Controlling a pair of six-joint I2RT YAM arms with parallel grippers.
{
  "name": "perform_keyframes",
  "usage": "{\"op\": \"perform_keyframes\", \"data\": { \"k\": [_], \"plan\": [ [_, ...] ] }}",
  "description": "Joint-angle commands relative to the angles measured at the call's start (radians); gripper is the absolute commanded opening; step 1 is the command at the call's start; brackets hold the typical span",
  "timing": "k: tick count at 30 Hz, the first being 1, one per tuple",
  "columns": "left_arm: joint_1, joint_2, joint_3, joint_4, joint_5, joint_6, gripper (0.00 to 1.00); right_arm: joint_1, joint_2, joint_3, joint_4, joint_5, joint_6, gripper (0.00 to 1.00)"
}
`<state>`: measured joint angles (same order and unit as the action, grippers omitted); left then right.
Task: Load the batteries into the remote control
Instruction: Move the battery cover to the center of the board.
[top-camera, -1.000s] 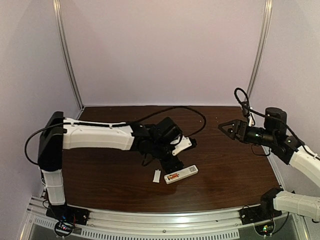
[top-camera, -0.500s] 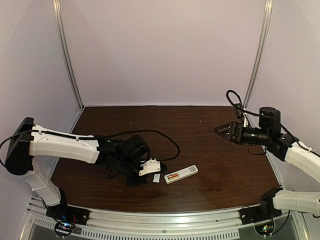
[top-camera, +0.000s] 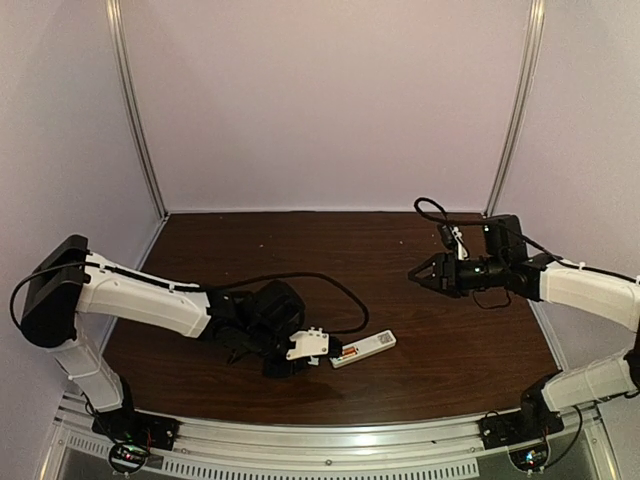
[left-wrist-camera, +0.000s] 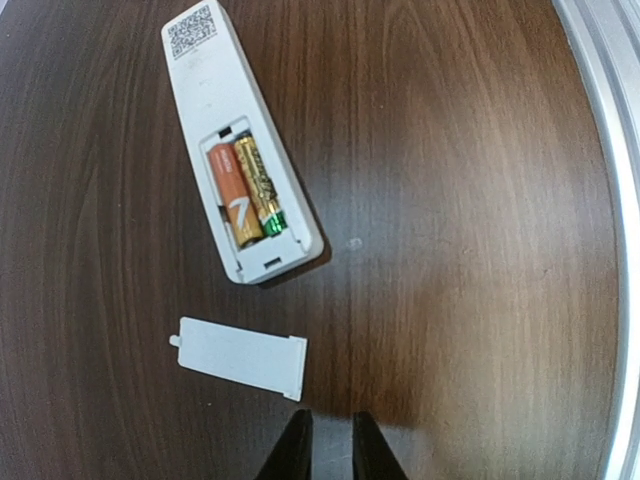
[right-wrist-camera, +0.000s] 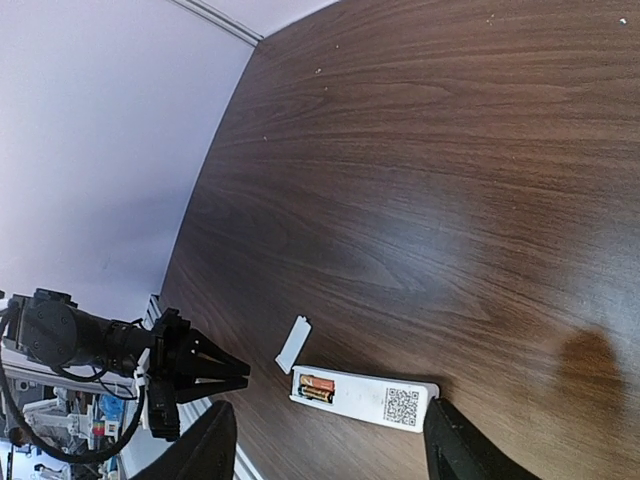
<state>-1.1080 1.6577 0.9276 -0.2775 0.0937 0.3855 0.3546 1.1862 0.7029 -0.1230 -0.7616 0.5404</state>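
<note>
Left wrist view: two orange-and-gold batteries (left-wrist-camera: 243, 192) sit in slim white remote control (left-wrist-camera: 235, 150).
Left claw (left-wrist-camera: 327, 447) nearly pressed together, empty, beside loose white cover plate (left-wrist-camera: 239, 356); right claw (right-wrist-camera: 325, 450) spread, empty.

White arm shells, black joints, looping black cables

Left gripper (top-camera: 318, 360) swung from over the remote control (top-camera: 362, 349) down to the near-left of it, jaws narrowed almost together, now covering the cover plate (left-wrist-camera: 240, 355) in top view. Right gripper (top-camera: 414, 273) reached left toward worktop centre, jaws narrowing.
</note>
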Motion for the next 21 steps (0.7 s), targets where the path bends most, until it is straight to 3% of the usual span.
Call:
{"op": "perform_keyframes", "data": {
  "k": [1,21],
  "plan": [
    [0.005,0.045,-0.004,0.082,0.025,0.032,0.14,0.037,0.074,0.061,0.026,-0.001,-0.026,0.64],
    [0.066,0.162,0.044,0.079,0.070,0.038,0.08,0.213,0.464,0.297,0.112,-0.033,-0.023,0.34]
  ]
}}
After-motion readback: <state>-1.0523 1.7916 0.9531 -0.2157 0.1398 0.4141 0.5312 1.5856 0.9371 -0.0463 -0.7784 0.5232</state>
